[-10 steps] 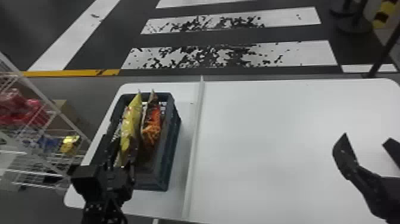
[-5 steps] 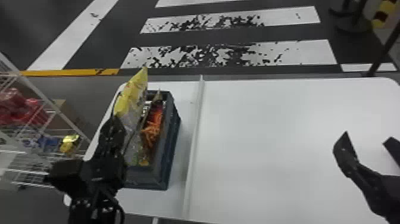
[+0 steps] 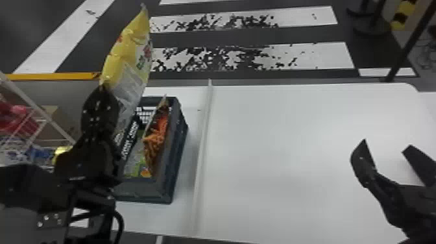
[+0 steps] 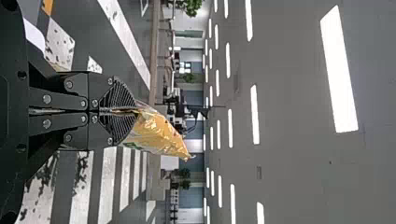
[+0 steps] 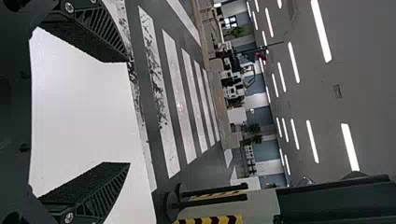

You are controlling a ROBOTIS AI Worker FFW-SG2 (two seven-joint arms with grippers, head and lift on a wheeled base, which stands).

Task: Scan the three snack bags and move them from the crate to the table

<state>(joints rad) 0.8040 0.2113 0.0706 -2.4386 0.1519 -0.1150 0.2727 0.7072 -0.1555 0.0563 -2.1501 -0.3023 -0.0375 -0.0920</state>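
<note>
The left gripper (image 3: 103,91) pinches a yellow bag (image 3: 126,53) — glossy, crinkled.

The left jaws (image 3: 102,92) and arm hide the left side of the crate (image 3: 162,191) and part of the yellow bag (image 3: 129,55). Whether the green patch (image 3: 133,167) inside is another bag cannot be told. The head view's right edge cuts off the right arm (image 3: 418,201); its left edge crops the blurred rack (image 3: 37,108).

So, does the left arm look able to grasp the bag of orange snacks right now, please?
Probably not: the left gripper is shut on the yellow bag, though the crate is open above the orange bag.
</note>
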